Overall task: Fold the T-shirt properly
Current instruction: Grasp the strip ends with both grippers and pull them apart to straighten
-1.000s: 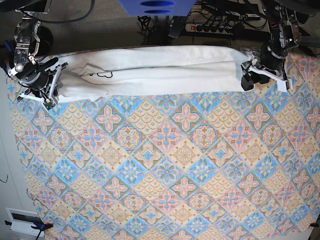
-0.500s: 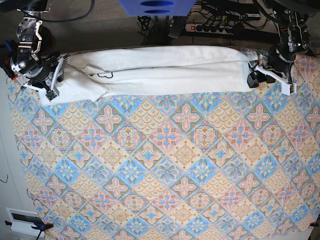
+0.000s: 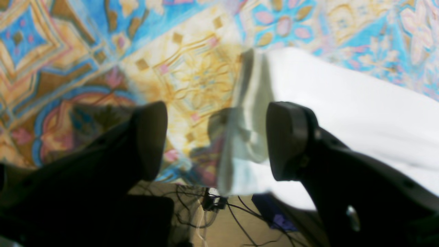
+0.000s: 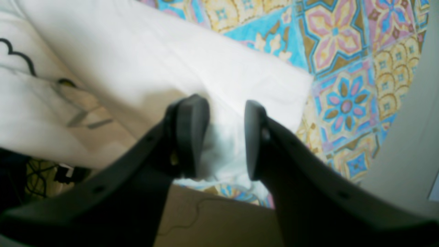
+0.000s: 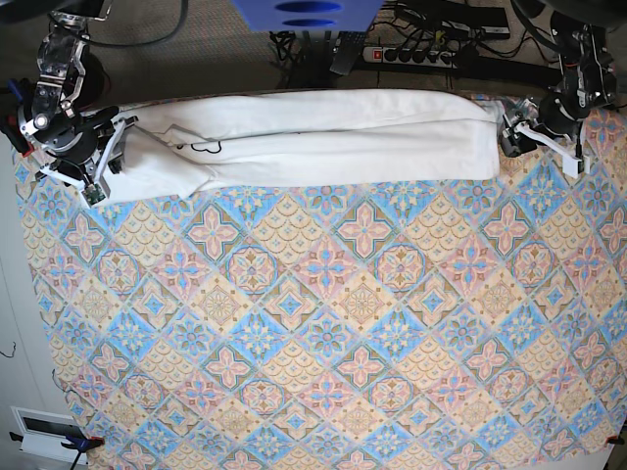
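Observation:
The white T-shirt (image 5: 323, 137) lies folded into a long narrow band along the table's far edge. A bit of black cloud outline (image 4: 13, 55) shows near its left end. My right gripper (image 5: 106, 162) is at that left end. In the right wrist view its jaws (image 4: 223, 137) stand partly apart, over the cloth (image 4: 171, 61) without pinching it. My left gripper (image 5: 522, 137) sits just off the band's right end, jaws partly open. In the left wrist view the shirt's layered edge (image 3: 240, 137) lies between the fingers (image 3: 288, 140), not gripped.
A patterned tablecloth (image 5: 323, 323) covers the whole table. Behind the far edge are a power strip and cables (image 5: 411, 51) and a blue object (image 5: 304, 15). A white box (image 5: 44, 431) sits on the floor at the lower left.
My right gripper has opened and let go of the shirt's left end. My left gripper has drawn back to the right, off the shirt's right end.

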You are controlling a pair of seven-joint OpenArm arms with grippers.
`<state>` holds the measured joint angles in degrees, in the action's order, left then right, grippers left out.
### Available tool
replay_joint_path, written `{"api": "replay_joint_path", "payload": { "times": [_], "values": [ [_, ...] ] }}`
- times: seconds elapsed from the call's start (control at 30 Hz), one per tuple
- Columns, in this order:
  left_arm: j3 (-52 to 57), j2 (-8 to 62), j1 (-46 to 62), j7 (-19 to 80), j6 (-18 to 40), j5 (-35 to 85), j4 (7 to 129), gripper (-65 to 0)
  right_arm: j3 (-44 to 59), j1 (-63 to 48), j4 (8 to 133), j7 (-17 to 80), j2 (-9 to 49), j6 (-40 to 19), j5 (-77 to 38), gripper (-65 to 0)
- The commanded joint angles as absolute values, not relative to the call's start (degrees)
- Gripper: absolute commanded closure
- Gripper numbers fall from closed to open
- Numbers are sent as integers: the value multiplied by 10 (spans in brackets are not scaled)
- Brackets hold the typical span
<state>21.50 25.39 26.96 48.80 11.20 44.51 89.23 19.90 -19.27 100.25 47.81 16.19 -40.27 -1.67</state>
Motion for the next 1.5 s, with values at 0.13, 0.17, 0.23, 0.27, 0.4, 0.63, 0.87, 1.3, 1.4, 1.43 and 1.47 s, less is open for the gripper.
{"api": "replay_joint_path", "payload": {
  "times": [0.13,0.17,0.23,0.27,0.4,0.63,0.87,1.3,1.4,1.43,1.47],
  "values": [
    [167,261,247,479,116,451,850,-450,204,-190,1013,467,171,-400,-22,-206],
    [162,259,239,479,116,451,844,-450,204,-190,1013,467,171,-400,-22,-206],
    [144,247,224,479,116,451,833,-450,204,-190,1013,467,171,-400,-22,-206],
    [135,245,224,479,116,451,832,-450,204,-190,1013,467,171,-400,-22,-206],
    [93,240,224,479,116,451,832,-443,204,-190,1013,467,171,-400,-22,-206],
    [87,218,223,479,116,451,832,-293,204,-190,1013,467,171,-400,-22,-205],
    [109,218,221,479,157,456,833,0,204,-189,1013,468,171,-400,-22,-205],
    [259,260,160,476,156,444,829,0,203,-190,1013,468,171,-400,-22,-206],
    [300,264,148,462,156,413,829,0,203,-190,1017,468,171,-400,-22,-206],
    [312,264,146,464,156,410,830,0,202,-190,1021,468,171,-400,-22,-206],
    [314,265,140,464,156,410,832,0,202,-190,1027,469,171,-400,-22,-206]
  ]
}}
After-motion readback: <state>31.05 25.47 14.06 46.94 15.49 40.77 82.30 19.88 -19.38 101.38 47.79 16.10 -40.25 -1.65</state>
